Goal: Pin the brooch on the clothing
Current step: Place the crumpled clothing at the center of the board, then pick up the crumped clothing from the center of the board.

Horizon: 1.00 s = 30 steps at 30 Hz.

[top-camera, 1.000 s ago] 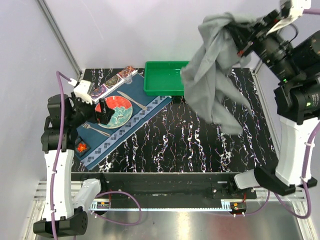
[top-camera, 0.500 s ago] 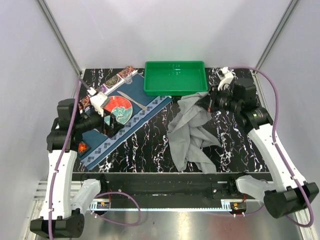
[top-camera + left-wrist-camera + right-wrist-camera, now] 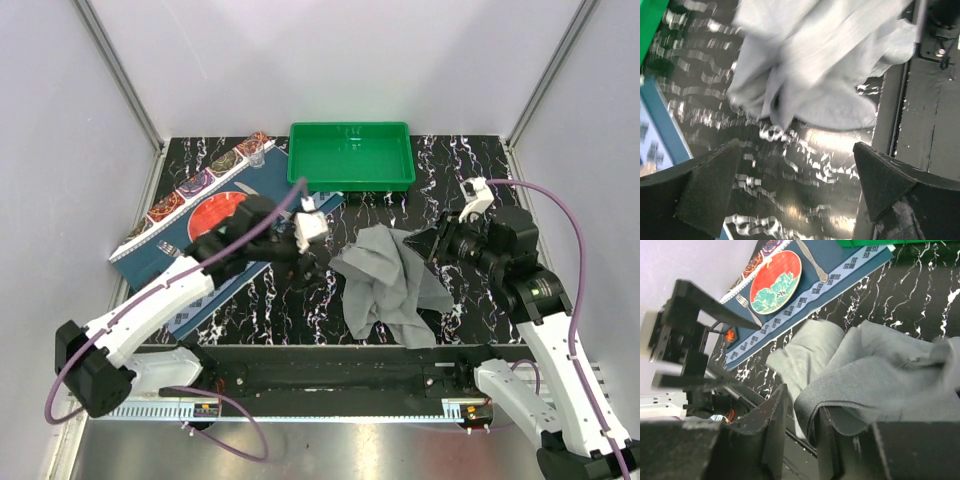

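Note:
The clothing (image 3: 385,285), a grey shirt, lies crumpled on the black marbled table right of centre. My right gripper (image 3: 427,245) is at its right edge. In the right wrist view its jaws (image 3: 802,399) stand apart, a hemmed fold of the shirt (image 3: 880,380) draped over one finger with a gap to the other. My left gripper (image 3: 303,262) hovers just left of the shirt, wide open and empty (image 3: 795,185), with the shirt (image 3: 825,60) ahead of it. The brooch (image 3: 731,333), a tiny red-orange spot, sits on the placemat's near corner.
A green tray (image 3: 350,155) stands at the back centre. The dark blue placemat (image 3: 150,240) at the left carries a red-and-teal plate (image 3: 212,215) and cutlery. Patterned squares (image 3: 225,160) lie along the back left. The table's front rail runs just below the shirt.
The right arm came down from high up and laid the shirt on the table, and its jaws have parted. The left arm swung from the placemat to the table's centre, beside the shirt.

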Each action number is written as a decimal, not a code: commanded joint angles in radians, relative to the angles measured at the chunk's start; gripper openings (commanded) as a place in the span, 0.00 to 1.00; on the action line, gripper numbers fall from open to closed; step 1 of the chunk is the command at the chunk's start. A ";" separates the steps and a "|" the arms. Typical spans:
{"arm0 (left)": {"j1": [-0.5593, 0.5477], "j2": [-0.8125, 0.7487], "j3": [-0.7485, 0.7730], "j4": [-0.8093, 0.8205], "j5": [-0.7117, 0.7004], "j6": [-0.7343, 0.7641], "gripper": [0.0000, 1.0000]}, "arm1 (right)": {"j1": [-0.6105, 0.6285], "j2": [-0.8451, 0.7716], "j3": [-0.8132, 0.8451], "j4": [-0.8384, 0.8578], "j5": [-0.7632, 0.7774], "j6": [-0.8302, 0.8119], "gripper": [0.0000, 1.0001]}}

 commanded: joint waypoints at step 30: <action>-0.293 0.192 0.114 0.344 -0.532 0.244 0.00 | 0.001 0.084 0.393 -0.269 0.238 -0.326 0.00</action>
